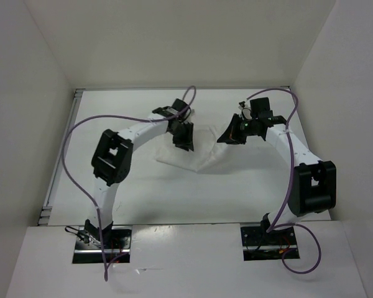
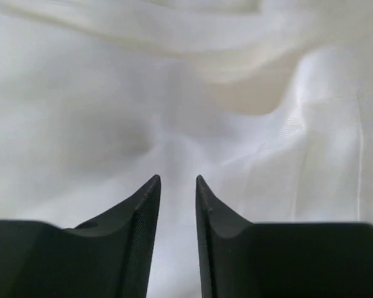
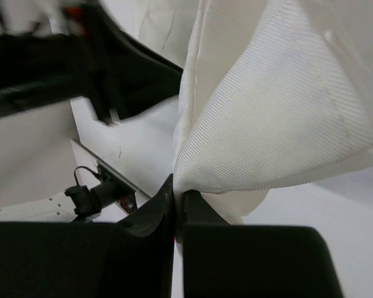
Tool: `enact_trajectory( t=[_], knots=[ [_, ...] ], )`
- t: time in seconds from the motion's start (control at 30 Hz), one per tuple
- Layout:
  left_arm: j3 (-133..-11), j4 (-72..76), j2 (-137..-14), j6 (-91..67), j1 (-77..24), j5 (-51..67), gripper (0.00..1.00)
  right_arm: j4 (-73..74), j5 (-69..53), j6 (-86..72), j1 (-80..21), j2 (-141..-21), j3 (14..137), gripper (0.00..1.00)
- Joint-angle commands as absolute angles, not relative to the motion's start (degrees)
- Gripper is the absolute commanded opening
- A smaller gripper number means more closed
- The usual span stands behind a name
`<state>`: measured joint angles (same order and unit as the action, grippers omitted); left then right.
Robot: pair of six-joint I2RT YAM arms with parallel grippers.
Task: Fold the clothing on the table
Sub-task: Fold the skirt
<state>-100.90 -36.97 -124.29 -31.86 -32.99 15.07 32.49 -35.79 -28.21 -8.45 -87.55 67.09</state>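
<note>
Clothing (image 1: 196, 159) on table (image 1: 236, 194), right tool (image 3: 176, 188) tight on a raised fold, left tool (image 2: 177, 180) ajar and empty above it

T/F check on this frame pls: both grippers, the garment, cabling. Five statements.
1. The right gripper pinches a fold of the clothing. True.
2. The left gripper is clamped on the clothing. False: its fingers stand apart with nothing between them, and the clothing lies beyond.
3. The clothing is dark blue. False: it is white.
4. A purple cable runs along the left arm. True.
5. The clothing lies fully flat on the table. False: one fold is gathered up in the right gripper.
</note>
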Motion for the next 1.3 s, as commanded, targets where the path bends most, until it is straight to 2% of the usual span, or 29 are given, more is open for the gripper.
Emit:
enact_trajectory(
  t=[0.0, 0.2, 0.33, 0.43, 0.77, 1.07, 1.27],
  knots=[
    [-95.0, -37.2, -112.8, -32.2, -24.6, 7.8, 0.32, 34.3, -36.8, -26.7, -8.7, -84.7, 69.4, 0.0],
    [-83.1, -35.4, -109.3, -34.5, -13.7, 0.7, 0.11, 34.8, -36.8, -25.7, -8.7, -85.3, 70.0, 0.0],
    [-79.9, -35.9, -111.7, -35.9, -12.0, -1.8, 0.05, 35.9, -36.8, -25.0, -8.7, -85.9, 71.1, 0.0],
    [-78.6, -35.4, -114.0, -35.9, -12.8, -1.8, 0.04, 36.4, -36.8, -24.5, -8.7, -86.4, 71.1, 0.0],
    [-78.7, -30.4, -117.8, -36.4, -18.4, 10.0, 0.04, 37.1, -37.4, -23.5, -9.9, -89.6, 75.8, 0.0],
    [-80.3, -28.2, -119.9, -37.5, -23.7, 16.7, 0.04, 36.6, -38.0, -24.1, -18.2, -97.6, 83.2, 0.0],
    [-80.3, -28.2, -119.9, -37.5, -25.0, 16.7, 0.04, 35.4, -39.6, -26.0, -24.6, -105.9, 90.2, 0.01]
  ],
)
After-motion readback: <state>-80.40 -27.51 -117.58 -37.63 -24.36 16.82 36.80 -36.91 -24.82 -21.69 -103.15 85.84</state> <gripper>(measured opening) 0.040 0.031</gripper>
